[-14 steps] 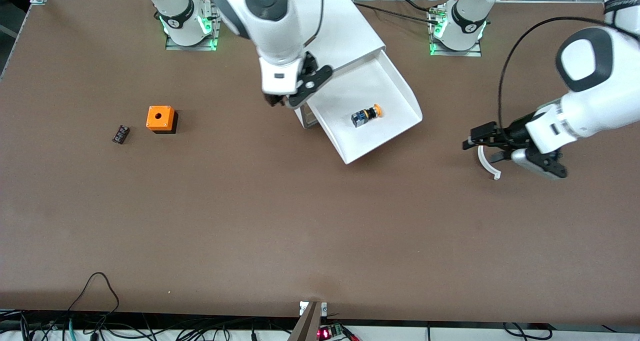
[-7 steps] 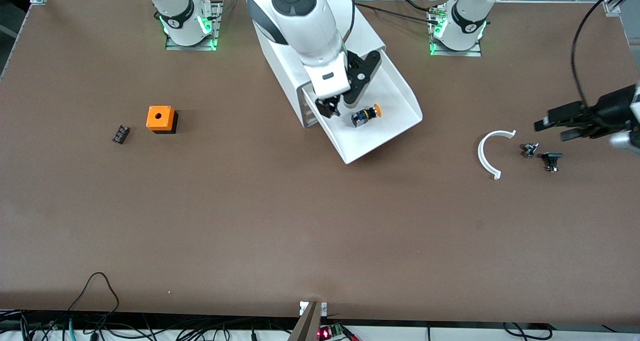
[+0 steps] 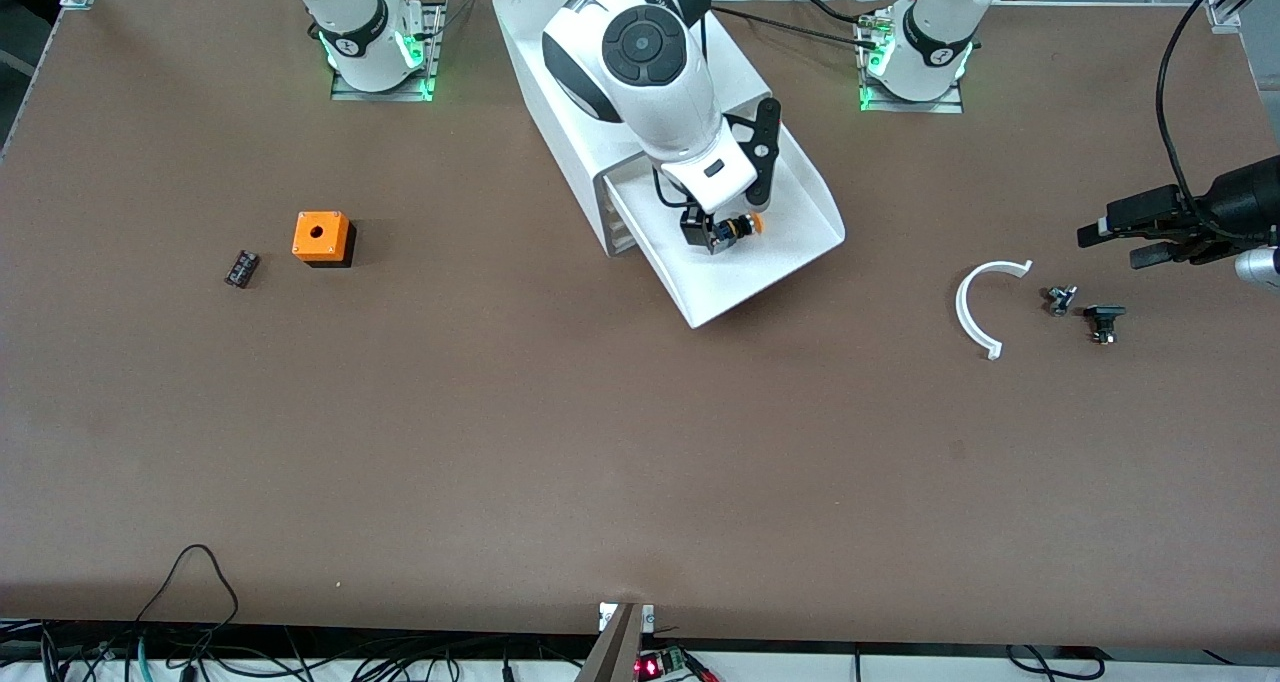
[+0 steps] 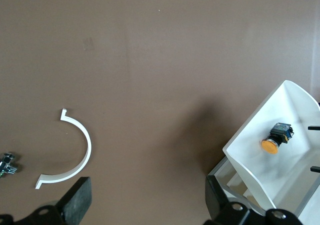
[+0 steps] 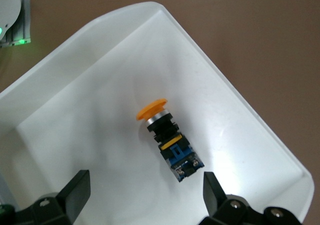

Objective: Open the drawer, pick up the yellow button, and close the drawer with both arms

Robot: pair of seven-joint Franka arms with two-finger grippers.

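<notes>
The button (image 3: 733,229) lay on its side in the pulled-out drawer (image 3: 790,252), centre of the front view, with the right gripper (image 3: 712,230) spread wide directly over it. It looked light, rigid and likely to roll, best pinched across the black-and-blue body rather than the orange cap. The left gripper (image 3: 1128,242) waited released at the frame's right edge.

txt: none legible | labels/brands: none | nums/signs: none
</notes>
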